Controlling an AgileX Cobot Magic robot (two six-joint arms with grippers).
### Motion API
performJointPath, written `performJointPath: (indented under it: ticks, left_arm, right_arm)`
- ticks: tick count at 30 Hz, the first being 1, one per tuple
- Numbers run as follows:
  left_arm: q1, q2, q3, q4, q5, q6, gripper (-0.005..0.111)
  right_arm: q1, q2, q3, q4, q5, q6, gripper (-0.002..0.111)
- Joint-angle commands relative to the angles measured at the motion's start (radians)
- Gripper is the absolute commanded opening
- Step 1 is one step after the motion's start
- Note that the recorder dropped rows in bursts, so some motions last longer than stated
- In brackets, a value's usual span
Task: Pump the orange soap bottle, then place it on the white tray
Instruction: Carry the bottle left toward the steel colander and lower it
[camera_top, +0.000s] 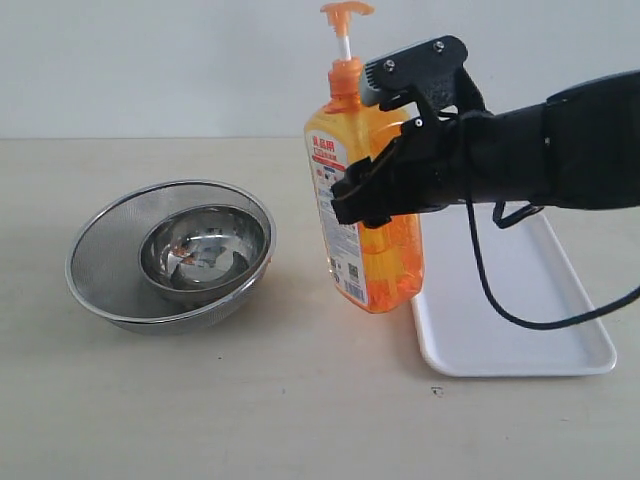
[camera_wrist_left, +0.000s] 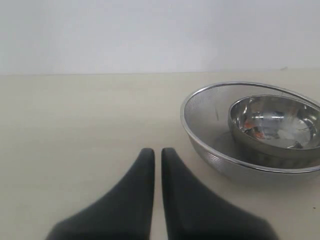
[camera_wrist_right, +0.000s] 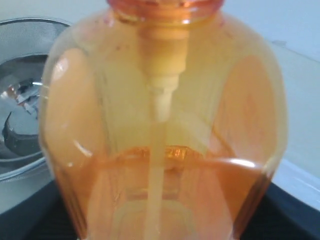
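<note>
Beige tabletop (camera_top: 300, 400), pale wall (camera_top: 150, 60) — right gripper (camera_top: 358, 145) tight around orange soap bottle (camera_top: 385, 260), left gripper (camera_wrist_left: 156, 152) closed.

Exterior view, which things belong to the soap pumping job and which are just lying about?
For the job: orange soap bottle, white tray, right gripper clamped on the bottle.
Lying about: steel bowl, mesh strainer that it sits in.
</note>
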Motion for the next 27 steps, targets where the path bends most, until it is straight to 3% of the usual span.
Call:
performJointPath:
  ticks: [1,9,27]
  left_arm:
    - [0.003,-0.003,0.004,-0.009,-0.006,0.001,0.005]
    - [0.003,-0.003,0.004,-0.009,-0.004,0.001,0.005]
    - [0.003,-0.003,0.004,-0.009,-0.004,0.001,0.005]
  right_arm:
    - [0.040,0.013,-0.071,0.011,-0.013,-0.005,0.000]
    - [0.102,0.089,-0.133,0.011,-0.142,-0.009,0.000]
    - [0.121,0.141,-0.142,-0.014,-0.177,-0.009,0.000]
